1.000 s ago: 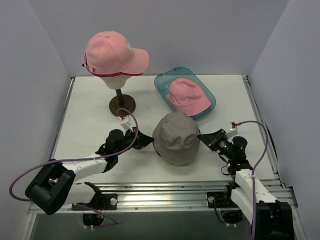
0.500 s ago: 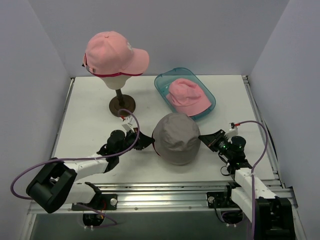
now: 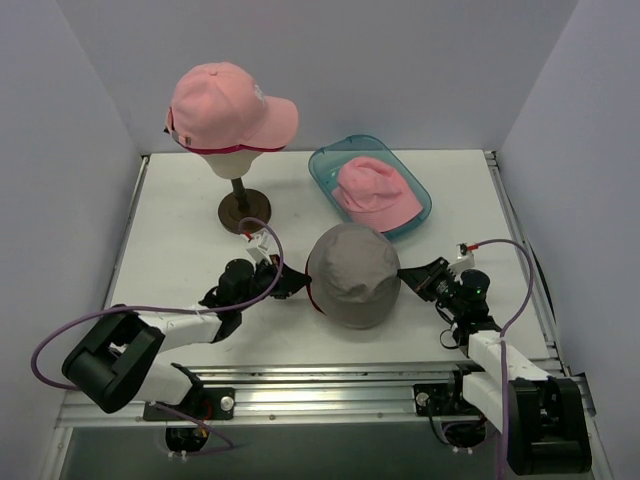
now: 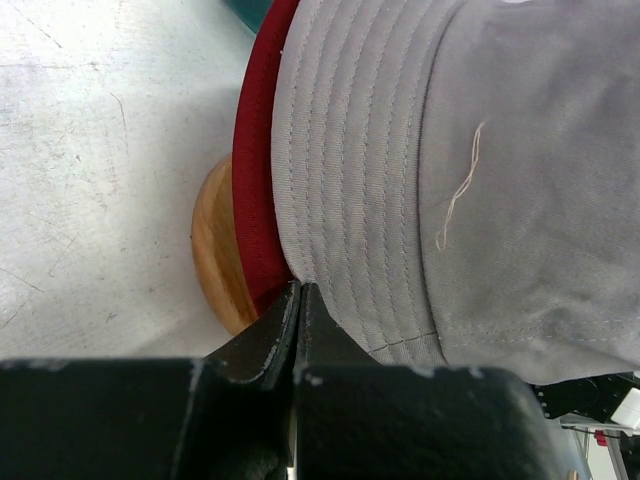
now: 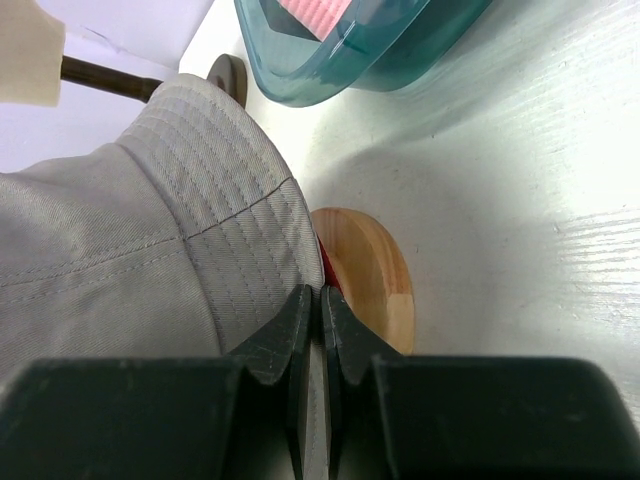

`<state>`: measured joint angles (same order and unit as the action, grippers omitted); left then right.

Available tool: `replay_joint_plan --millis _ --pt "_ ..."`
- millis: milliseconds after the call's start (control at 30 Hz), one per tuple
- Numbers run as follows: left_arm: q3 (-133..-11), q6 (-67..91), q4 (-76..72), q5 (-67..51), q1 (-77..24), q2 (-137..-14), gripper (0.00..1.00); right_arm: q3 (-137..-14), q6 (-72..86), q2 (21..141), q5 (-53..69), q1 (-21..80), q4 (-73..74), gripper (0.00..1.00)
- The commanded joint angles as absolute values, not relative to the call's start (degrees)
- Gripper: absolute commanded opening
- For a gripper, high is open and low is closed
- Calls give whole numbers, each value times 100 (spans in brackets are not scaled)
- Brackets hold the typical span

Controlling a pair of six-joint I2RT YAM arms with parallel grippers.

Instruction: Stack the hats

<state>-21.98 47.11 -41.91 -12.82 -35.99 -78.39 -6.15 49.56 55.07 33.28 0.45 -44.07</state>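
Observation:
The dark red hat showing grey (image 3: 352,272) sits at the table's middle on a round wooden base (image 4: 213,252), which also shows in the right wrist view (image 5: 372,272). My left gripper (image 3: 297,284) is shut on its left brim, where grey meets the red lining (image 4: 298,292). My right gripper (image 3: 404,272) is shut on its right brim (image 5: 322,296). The pale pink peaked cap (image 3: 228,100) sits on the cream head form (image 3: 232,160), with a magenta edge (image 3: 222,149) showing under it. The pale pink bucket hat (image 3: 372,190) lies in the teal tray (image 3: 325,170).
The head form's stand has a dark round foot (image 3: 243,211) at the back left. The tray (image 5: 330,70) lies just beyond the grey hat. White walls close in the left, back and right sides. A metal rail (image 3: 330,378) runs along the near edge.
Both grippers have moved a little down with the grey hat's brim. The hat has shifted slightly away from the near edge. Nothing else moved.

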Motion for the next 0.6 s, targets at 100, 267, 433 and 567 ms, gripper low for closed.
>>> replay_joint_plan --millis 100,267,433,567 --pt "-2276 4439 -3920 -835 -3612 -7980 2 -624 4614 5572 2839 26 -4131 0" --pt "-2268 4403 -3867 -765 -3604 -7972 2 -615 4500 5599 2751 26 -4069 0" --pt "-2285 4412 -3684 -844 -3604 -7621 3 -877 4386 5293 2760 26 -3589 0" --pt "-2556 4237 -2868 -704 -3604 -6500 30 -1474 4184 4668 2576 26 -2490 19"
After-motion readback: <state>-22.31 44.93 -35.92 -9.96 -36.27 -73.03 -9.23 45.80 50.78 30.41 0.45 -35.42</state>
